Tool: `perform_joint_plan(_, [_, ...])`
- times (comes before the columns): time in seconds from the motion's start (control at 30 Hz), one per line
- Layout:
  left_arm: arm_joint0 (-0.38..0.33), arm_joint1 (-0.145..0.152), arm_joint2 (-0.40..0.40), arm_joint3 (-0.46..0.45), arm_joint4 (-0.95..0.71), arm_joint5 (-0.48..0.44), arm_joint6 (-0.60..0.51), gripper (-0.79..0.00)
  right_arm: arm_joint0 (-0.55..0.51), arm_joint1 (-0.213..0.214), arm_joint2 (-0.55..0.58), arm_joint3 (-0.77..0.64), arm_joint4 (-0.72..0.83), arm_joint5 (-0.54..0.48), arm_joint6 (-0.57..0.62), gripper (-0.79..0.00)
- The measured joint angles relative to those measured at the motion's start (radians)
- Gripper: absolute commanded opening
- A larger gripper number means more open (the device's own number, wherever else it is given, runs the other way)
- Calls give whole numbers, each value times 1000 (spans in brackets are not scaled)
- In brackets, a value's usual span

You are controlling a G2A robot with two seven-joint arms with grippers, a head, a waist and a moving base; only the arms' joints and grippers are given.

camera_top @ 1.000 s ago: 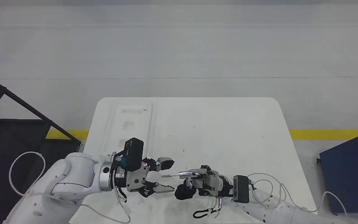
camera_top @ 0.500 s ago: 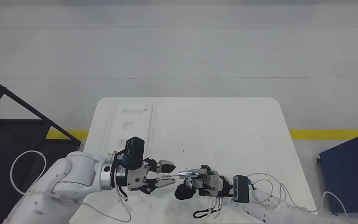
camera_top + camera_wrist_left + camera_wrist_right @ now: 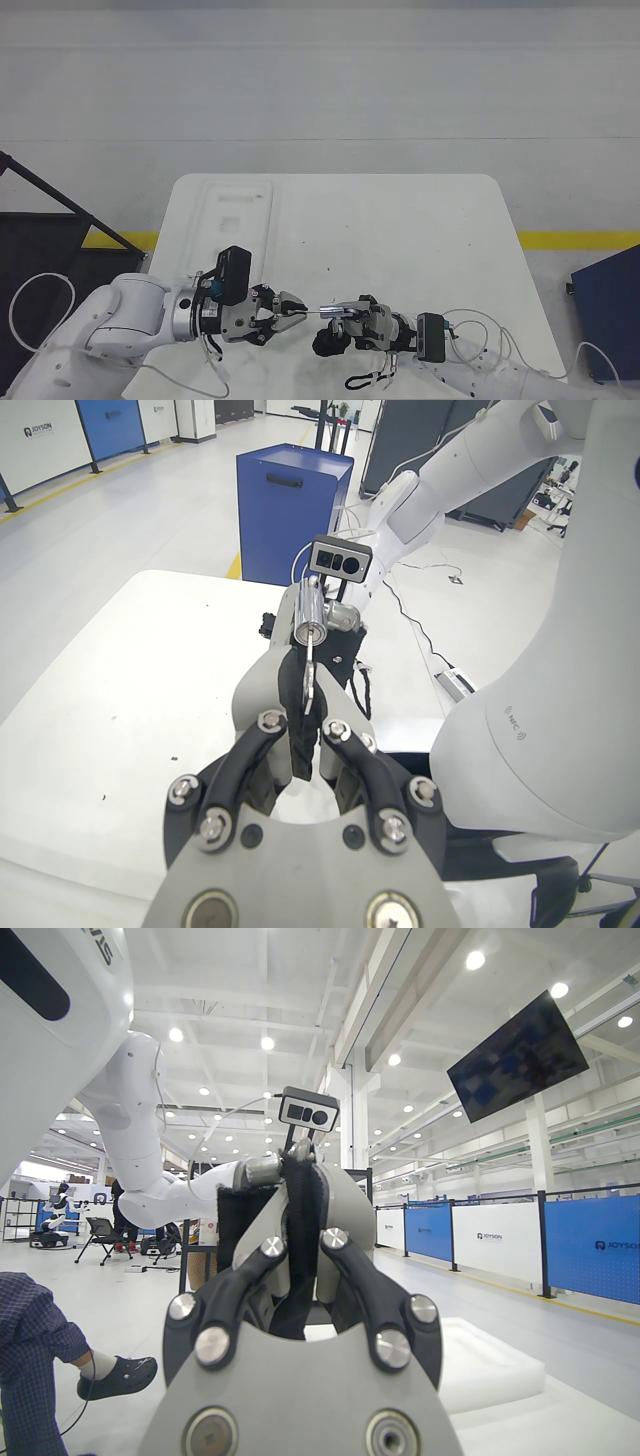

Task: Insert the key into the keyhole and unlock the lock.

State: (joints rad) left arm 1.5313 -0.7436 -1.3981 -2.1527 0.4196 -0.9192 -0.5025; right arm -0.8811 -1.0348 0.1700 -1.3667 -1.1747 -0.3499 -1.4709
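A chrome cylinder lock (image 3: 311, 615) with a black strap (image 3: 350, 655) is held above the table's front edge, my right gripper (image 3: 348, 324) shut on it. A silver key (image 3: 309, 680) sticks into the keyhole at the lock's end face. My left gripper (image 3: 300, 665) is shut on the key's bow, straight in line with the cylinder. From above, the key (image 3: 314, 312) bridges the short gap between the left gripper (image 3: 288, 309) and the lock (image 3: 340, 312). In the right wrist view the right gripper (image 3: 300, 1173) clamps the strap and the lock (image 3: 262, 1170).
A white foam tray (image 3: 235, 215) lies at the table's back left. The white table (image 3: 400, 230) stretches behind both grippers. A black cord with a clip (image 3: 365, 380) hangs near the front edge. A blue cabinet (image 3: 285, 515) stands beyond the table.
The left gripper's fingers, wide open around the key a second ago, have shut on it. The right gripper and the lock have stayed put.
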Motion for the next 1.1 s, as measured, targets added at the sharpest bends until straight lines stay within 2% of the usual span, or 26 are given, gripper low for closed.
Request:
perform_joint_plan(0.23, [16, -3, -22, -24, 68, -25, 32, -785, 0, 0, 0, 0, 0, 0, 0, -785])
perform_joint_plan(0.33, [27, -9, -44, -54, 171, -3, 74, -785, 0, 0, 0, 0, 0, 0, 0, -785])
perform_joint_plan(0.47, [64, -23, -53, -122, 427, 81, 172, -785, 0, 0, 0, 0, 0, 0, 0, -785])
perform_joint_plan(0.6, [122, -37, -21, -174, 766, 190, 336, -785, 0, 0, 0, 0, 0, 0, 0, -785])
perform_joint_plan(0.77, [189, -46, 28, -160, 1065, 331, 558, -785, 0, 0, 0, 0, 0, 0, 0, -785])
perform_joint_plan(0.83, [215, -49, 35, -142, 1120, 390, 651, 0, 0, 0, 0, 0, 0, 0, 0, -785])
perform_joint_plan(0.97, [258, -53, 13, -121, 1129, 470, 765, 0, 0, 0, 0, 0, 0, 0, 0, -785])
perform_joint_plan(1.03, [279, -53, -5, -121, 1107, 459, 783, 0, 0, 0, 0, 0, 0, 0, 0, -785])
perform_joint_plan(1.1, [296, -51, -20, -119, 1065, 405, 773, 0, 0, 0, 0, 0, 0, 0, 0, -785])
